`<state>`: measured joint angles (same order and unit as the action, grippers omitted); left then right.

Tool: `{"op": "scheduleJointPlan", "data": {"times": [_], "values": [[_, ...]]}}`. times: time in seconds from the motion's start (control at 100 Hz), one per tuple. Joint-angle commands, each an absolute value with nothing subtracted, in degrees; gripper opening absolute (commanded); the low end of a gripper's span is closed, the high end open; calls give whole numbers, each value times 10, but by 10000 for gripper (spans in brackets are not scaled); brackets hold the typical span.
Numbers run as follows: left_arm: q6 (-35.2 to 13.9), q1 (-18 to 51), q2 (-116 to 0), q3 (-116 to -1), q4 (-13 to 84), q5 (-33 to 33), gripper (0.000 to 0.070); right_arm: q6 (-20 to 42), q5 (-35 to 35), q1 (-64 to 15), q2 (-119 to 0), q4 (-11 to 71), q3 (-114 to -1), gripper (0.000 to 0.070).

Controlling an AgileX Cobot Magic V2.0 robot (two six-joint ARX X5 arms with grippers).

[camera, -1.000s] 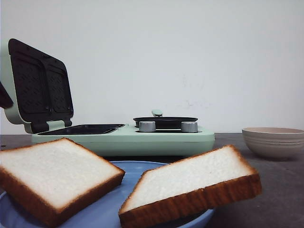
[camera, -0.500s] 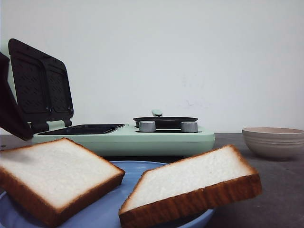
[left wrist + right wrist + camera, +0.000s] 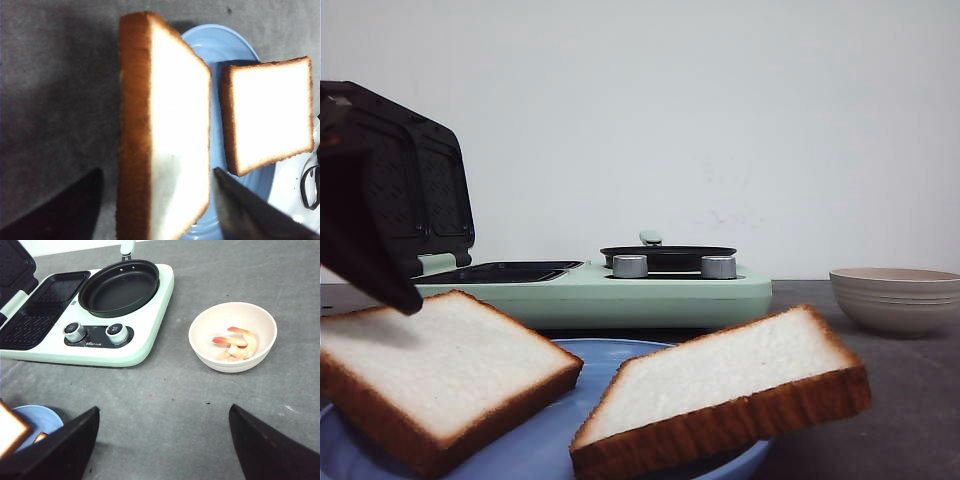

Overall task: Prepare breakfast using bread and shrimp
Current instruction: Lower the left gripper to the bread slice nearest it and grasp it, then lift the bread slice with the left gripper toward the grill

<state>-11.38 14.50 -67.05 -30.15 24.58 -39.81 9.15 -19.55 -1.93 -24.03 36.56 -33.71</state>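
Observation:
Two slices of bread lie on a blue plate (image 3: 550, 440), the left slice (image 3: 430, 360) and the right slice (image 3: 720, 375), each tilted on the rim. My left gripper (image 3: 157, 172) is open and straddles the left slice (image 3: 175, 125), with a gap on each side; the other slice (image 3: 270, 110) lies beside it. One dark finger (image 3: 365, 230) hangs just over that slice's far left corner. Shrimp (image 3: 237, 346) lie in a cream bowl (image 3: 235, 365). My right gripper (image 3: 164, 410) stands open above bare table, holding nothing.
A mint-green sandwich maker (image 3: 590, 290) stands behind the plate with its lid (image 3: 420, 180) up, grill plates exposed, and a black pan (image 3: 117, 287) on its right side. The cream bowl (image 3: 895, 295) sits at the right. Grey table lies between them.
My left gripper has come in from the left edge and moved down and right, over the left slice. Bread, plate and bowl have not moved.

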Motion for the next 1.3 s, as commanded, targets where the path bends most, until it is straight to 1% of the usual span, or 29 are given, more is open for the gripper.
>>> {"op": "scheduleJointPlan", "data": {"times": [0.0, 0.12, 0.2, 0.88, 1.29], "values": [[-115, 148, -681, -302, 243, -400, 238, 86, -197, -21, -241, 361, -347, 521], [-115, 148, -685, -302, 242, -400, 112, 86, -197, -21, -241, 361, -347, 521], [-114, 148, -685, -302, 242, -400, 0, 86, -197, -21, -241, 361, -347, 521], [-117, 147, -674, -303, 242, -411, 3, 86, -197, -21, -241, 361, -347, 521], [-146, 147, -631, -305, 242, -411, 4, 88, -202, -21, -241, 361, -347, 521]]}}
